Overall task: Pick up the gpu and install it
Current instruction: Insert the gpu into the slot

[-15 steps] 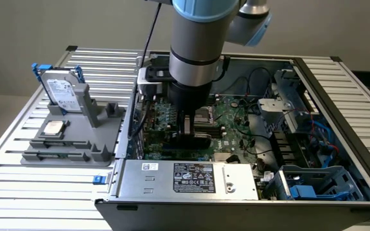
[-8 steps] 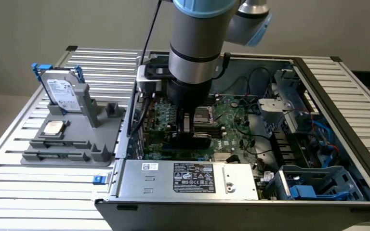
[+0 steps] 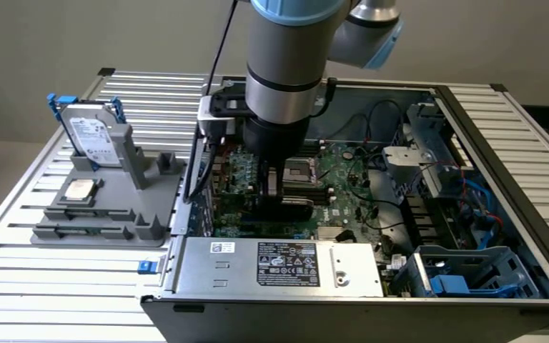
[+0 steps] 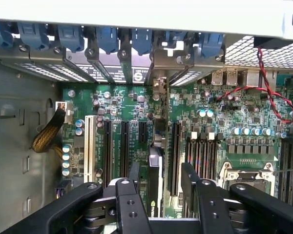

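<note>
Wrist view: we see the tool [image 4: 158, 192] spread wide, gripping nothing, straddling the gpu [image 4: 154, 170], which stands upright in a motherboard [image 4: 205, 126] slot at 6 o'clock. We judge installation essentially done.

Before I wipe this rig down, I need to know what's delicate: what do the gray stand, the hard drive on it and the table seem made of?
Gray stand: probably matte plastic, blocky moulded shapes. Hard drive: silvery metal casing with a paper label, blue plastic frame. Table: likely aluminium, pale ribbed slats.
</note>
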`<state>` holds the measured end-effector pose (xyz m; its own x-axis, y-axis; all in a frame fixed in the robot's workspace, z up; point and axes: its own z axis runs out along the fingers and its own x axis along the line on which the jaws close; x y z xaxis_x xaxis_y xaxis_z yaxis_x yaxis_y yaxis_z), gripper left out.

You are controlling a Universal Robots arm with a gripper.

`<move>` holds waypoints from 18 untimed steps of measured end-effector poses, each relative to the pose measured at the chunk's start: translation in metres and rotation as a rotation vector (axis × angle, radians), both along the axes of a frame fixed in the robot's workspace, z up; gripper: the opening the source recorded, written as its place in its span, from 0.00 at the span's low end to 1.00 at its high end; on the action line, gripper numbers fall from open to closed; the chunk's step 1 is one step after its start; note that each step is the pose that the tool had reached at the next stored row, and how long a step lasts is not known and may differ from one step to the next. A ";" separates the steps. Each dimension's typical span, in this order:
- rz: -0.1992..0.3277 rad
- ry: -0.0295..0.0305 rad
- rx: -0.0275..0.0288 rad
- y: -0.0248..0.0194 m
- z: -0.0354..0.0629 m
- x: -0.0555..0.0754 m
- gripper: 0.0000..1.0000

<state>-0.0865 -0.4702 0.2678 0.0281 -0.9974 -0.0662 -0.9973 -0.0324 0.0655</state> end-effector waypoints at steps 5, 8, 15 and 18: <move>0.000 0.0001 -0.0013 0.0000 -0.0024 -0.002 0.47; 0.000 0.0001 -0.0018 0.0000 -0.0040 -0.002 0.47; 0.000 0.0006 -0.0025 0.0002 -0.0059 -0.004 0.38; 0.000 0.0009 -0.0028 0.0003 -0.0065 -0.004 0.31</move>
